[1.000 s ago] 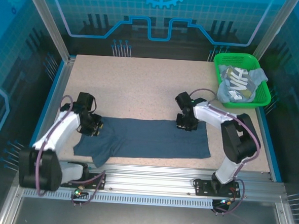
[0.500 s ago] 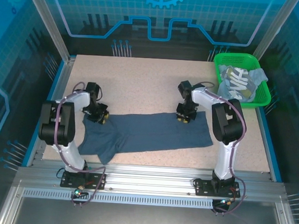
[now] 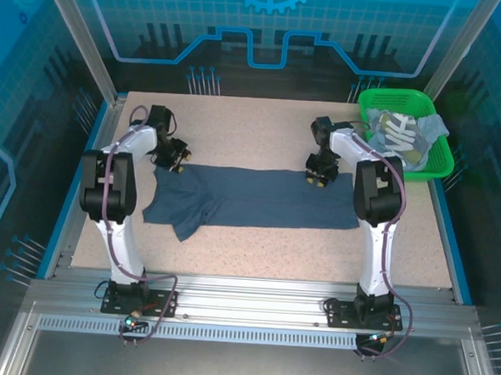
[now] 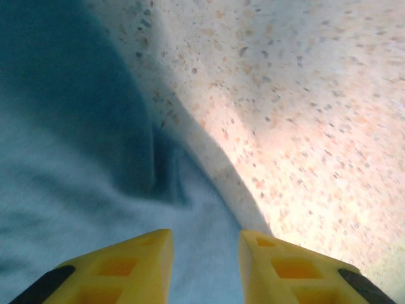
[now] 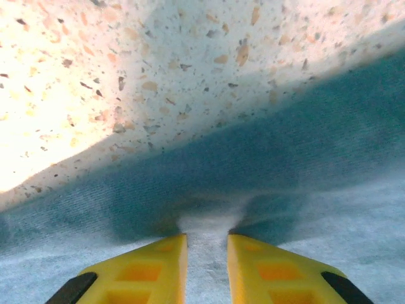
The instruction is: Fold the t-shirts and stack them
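A plain dark slate-blue t-shirt [image 3: 258, 196] lies spread in a long strip across the middle of the table, one sleeve sticking out toward the front left. My left gripper [image 3: 176, 157] is open over its back left corner; in the left wrist view the yellow fingers [image 4: 133, 266] straddle the cloth [image 4: 76, 158]. My right gripper [image 3: 316, 178] is partly open over the back right edge, and the right wrist view shows the cloth lying unpinched below the gap between its fingers [image 5: 152, 266]. A grey-blue t-shirt with white lettering [image 3: 398, 137] sits crumpled in the basket.
The green mesh basket [image 3: 398, 96] stands at the back right corner, close to my right arm. Bare speckled tabletop [image 3: 237, 127] stretches behind the shirt, and more lies in front of it. Blue enclosure walls and metal posts ring the table.
Both grippers have moved toward the back of the table, dragging the slate-blue shirt with them. It now lies farther back and straighter.
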Motion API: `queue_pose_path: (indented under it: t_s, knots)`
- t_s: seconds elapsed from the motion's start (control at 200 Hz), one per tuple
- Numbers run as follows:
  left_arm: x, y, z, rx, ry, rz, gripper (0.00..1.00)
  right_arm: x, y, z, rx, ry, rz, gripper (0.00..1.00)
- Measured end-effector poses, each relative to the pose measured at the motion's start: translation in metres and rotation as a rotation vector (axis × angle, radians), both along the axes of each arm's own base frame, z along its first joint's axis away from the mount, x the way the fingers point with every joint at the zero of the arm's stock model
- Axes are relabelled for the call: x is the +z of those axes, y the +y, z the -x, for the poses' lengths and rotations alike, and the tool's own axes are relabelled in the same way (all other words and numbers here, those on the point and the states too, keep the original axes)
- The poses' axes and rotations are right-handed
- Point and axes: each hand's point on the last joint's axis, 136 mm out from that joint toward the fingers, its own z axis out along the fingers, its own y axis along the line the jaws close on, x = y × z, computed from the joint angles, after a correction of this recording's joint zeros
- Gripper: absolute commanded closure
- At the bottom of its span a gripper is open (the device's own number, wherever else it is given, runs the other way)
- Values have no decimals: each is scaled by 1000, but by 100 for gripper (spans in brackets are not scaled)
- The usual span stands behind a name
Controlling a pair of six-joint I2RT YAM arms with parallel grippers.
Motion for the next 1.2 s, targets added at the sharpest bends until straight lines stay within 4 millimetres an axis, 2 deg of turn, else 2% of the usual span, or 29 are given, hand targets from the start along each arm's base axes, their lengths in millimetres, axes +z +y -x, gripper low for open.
queue_pose_path:
  t_s: [0.14, 0.195, 0.235, 0.285, 0.345, 0.44, 0.53, 0.625, 0.75, 0.91, 1.201]
  knots:
    - [58, 3, 18, 2, -106, -30, 55, 27, 10, 1, 59, -82, 18, 72]
    - [75, 2, 37, -1, -134, -41, 54, 41, 20, 6, 90, -120, 5, 72]
    - [79, 1, 53, -3, -134, -46, 54, 51, 29, 9, 113, -148, -13, 71]
    - [75, -1, 75, -6, -111, -49, 54, 59, 42, 14, 149, -176, -41, 71]
    - [59, -3, 102, -20, -49, -49, 54, 63, 57, 22, 195, -193, -82, 68]
    - [24, -3, 138, -45, 77, -51, 54, 54, 81, 39, 267, -183, -156, 67]
    - [5, -1, 158, -74, 138, -56, 54, 43, 95, 52, 318, -153, -208, 65]
    - [-2, 6, 159, -107, 141, -77, 53, 39, 105, 57, 345, -134, -256, 64]
    - [-9, 12, 142, -183, 69, -120, 55, 25, 112, 59, 349, -98, -294, 63]
    - [-19, 15, 130, -259, 28, -159, 55, 9, 118, 59, 346, -51, -317, 63]
    - [-39, 19, 131, -300, 54, -187, 58, 21, 129, 44, 352, -87, -346, 62]
